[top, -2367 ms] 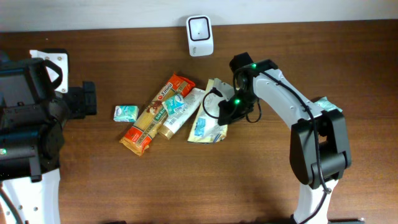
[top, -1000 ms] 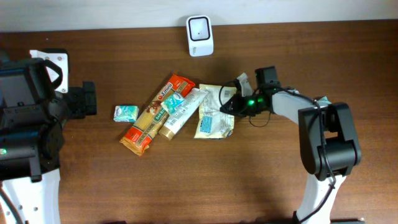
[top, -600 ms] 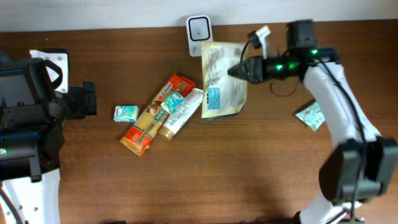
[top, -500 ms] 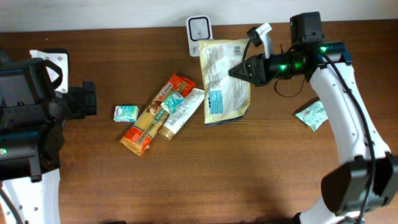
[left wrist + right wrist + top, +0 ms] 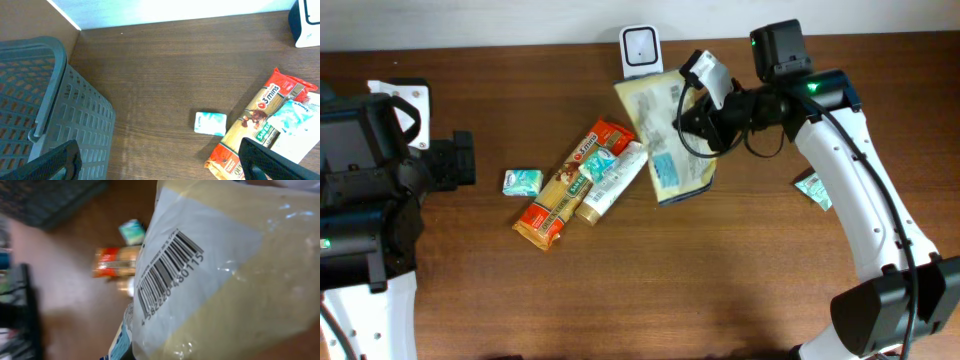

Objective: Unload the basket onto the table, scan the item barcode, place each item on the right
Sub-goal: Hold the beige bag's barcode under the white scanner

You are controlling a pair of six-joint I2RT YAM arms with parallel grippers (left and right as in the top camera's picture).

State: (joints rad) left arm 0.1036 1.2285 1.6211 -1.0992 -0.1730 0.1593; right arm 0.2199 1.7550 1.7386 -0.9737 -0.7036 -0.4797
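yellow pouch [image 5: 665, 140] hung above table, just beside white scanner [image 5: 641, 46]. right gripper [image 5: 692, 118] jaws pinched its edge. pouch looked light, floppy, slick; barcode [image 5: 167, 272] panel crinkled. hold near stiff seam seemed safest. left gripper [image 5: 455, 160] jaws spread, empty, near basket [image 5: 50, 100].

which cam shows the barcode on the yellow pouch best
Right wrist: the barcode sits close, bars and digits sharp. Overhead shows the pouch in the right gripper, barcode not made out. Left wrist misses the pouch.
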